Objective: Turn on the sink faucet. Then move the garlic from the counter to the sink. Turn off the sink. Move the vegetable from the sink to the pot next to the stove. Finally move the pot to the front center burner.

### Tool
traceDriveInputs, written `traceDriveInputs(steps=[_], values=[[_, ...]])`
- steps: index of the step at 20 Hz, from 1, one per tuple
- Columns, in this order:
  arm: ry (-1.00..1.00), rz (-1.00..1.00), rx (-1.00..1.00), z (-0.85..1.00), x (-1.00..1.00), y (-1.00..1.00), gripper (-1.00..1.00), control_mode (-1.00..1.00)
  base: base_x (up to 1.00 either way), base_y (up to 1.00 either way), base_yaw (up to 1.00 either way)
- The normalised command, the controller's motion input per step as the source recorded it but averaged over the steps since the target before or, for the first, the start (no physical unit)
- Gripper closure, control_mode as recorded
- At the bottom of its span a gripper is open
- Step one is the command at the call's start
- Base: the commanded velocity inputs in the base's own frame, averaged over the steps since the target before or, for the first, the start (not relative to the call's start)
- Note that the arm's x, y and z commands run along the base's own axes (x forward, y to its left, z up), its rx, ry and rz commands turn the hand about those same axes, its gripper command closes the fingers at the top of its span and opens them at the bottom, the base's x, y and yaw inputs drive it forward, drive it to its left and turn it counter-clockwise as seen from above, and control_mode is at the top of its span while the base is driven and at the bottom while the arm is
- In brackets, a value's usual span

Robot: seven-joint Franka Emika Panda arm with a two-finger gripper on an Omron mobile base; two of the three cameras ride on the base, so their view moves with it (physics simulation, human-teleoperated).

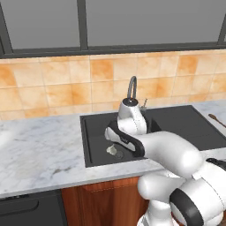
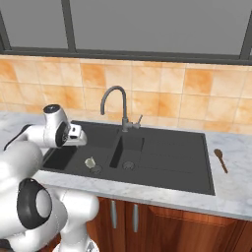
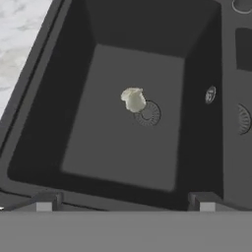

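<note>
Garlic (image 3: pixel 133 99) on sink (image 3: pixel 44 113) floor by drain, below hand (image 3: pixel 125 202); fingers apart, empty.

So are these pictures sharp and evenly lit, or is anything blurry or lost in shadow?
Left base view: flat, even light, soft edges, but a glare patch on the counter at the left edge. Right base view: the same even light, with the sink dark grey, blacker in patches on the basin walls. Hand view: the garlic looks slightly fuzzy, and the basin corners fade into dark.

Wooden spoon (image 2: pixel 221 160) lies flat on the marble right of the basin, bowl end toward the wall. Orange-beige tile backsplash (image 2: pixel 197 93) runs behind. Dark-framed window (image 1: pixel 82 24) above it. Reddish-brown cabinet doors (image 2: pixel 162 224) below, slim metal handles (image 2: pixel 113 214).
</note>
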Motion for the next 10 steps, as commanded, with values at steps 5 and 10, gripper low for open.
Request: traceDriveInputs(steps=[5, 10], values=[[0.07, -0.04, -0.01, -0.29, 0.19, -0.01, -1.0, -1.0, 0.0, 0.0, 0.0], [0.05, -0.05, -0.01, -0.33, 0.44, 0.0, -1.0, -1.0, 0.0, 0.0, 0.0]])
